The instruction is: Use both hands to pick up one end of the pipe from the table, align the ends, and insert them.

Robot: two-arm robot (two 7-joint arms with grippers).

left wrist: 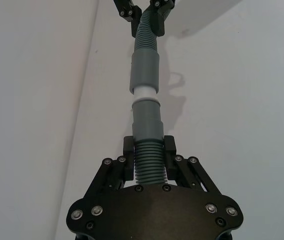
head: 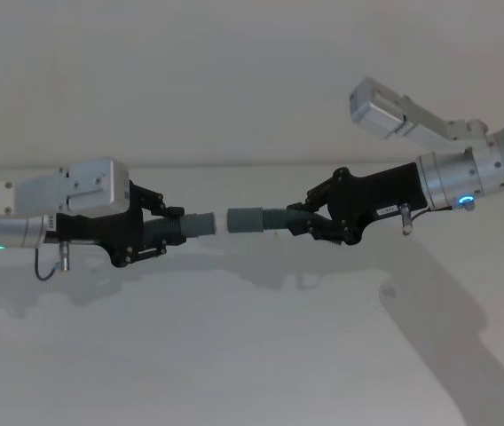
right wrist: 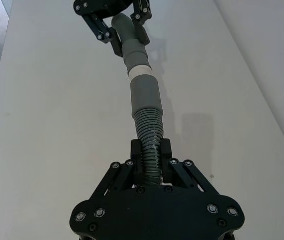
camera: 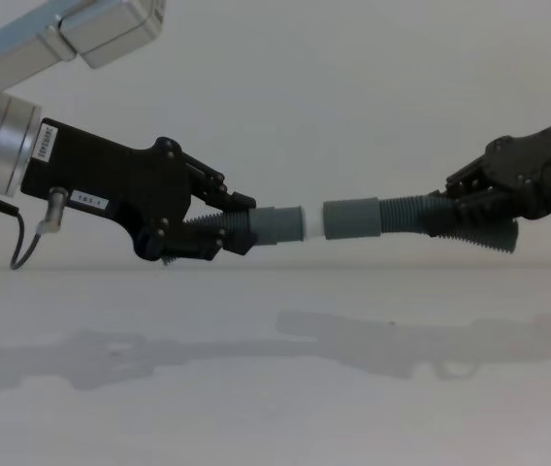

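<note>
Left gripper: the black angular left gripper [head: 165,229] is seen at the left of the head view, raised above the table, its fingers clamped on the ribbed part of the hose just behind one cuff.
Right gripper: the black angular right gripper [head: 305,216], joined to a silver cylindrical arm, is seen at the right, its fingers pinched on the ribbed part behind the other cuff.
Pipe: the dark grey flexible corrugated pipe [left wrist: 148,159] is in two pieces, one held in the air by each gripper, clear of the table.
Left-held end: the smooth grey cuff with the whitish narrower tip [camera: 280,224] is pointed towards the right gripper.
Right-held end: the plain smooth grey cuff [camera: 351,218] is faced towards it, nearly in line.
Ends' relation: the whitish tip is seen at the mouth of the plain cuff; how far it is entered cannot be told.
Table: the wide plain white matte table [head: 234,355] is marked by the arms' shadows.
</note>
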